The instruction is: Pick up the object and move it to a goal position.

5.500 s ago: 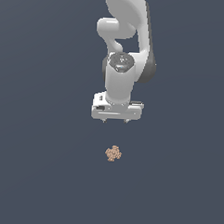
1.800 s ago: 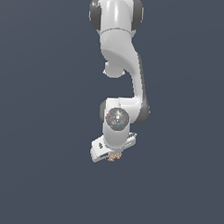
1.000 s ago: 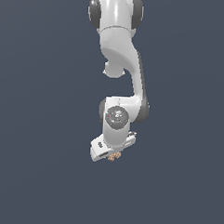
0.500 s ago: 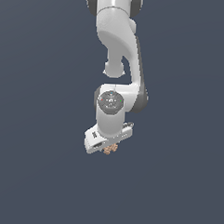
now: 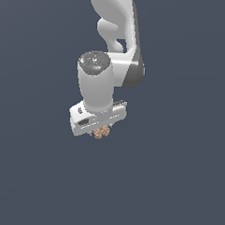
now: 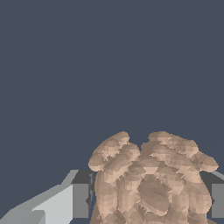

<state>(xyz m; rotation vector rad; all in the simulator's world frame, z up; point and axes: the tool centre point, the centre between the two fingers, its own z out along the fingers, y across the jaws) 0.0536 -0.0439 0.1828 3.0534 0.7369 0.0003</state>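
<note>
The object [image 5: 101,131] is a small tan-orange knobbly cluster of rounded lobes, peeking out just under the white gripper [image 5: 102,130] in the exterior view. In the wrist view the object [image 6: 151,179] fills the space between the two fingers [image 6: 80,200], which press on it from both sides. The gripper is shut on the object and holds it above the dark floor. Part of the object is hidden by the hand in the exterior view.
A plain dark blue-grey floor [image 5: 176,183] lies all around. The white arm [image 5: 113,44] rises from the gripper toward the upper edge of the exterior view. No other objects or a goal marker show.
The arm came down onto the object and closed on it. Over the last second the gripper has risen with the object and drawn nearer the camera.
</note>
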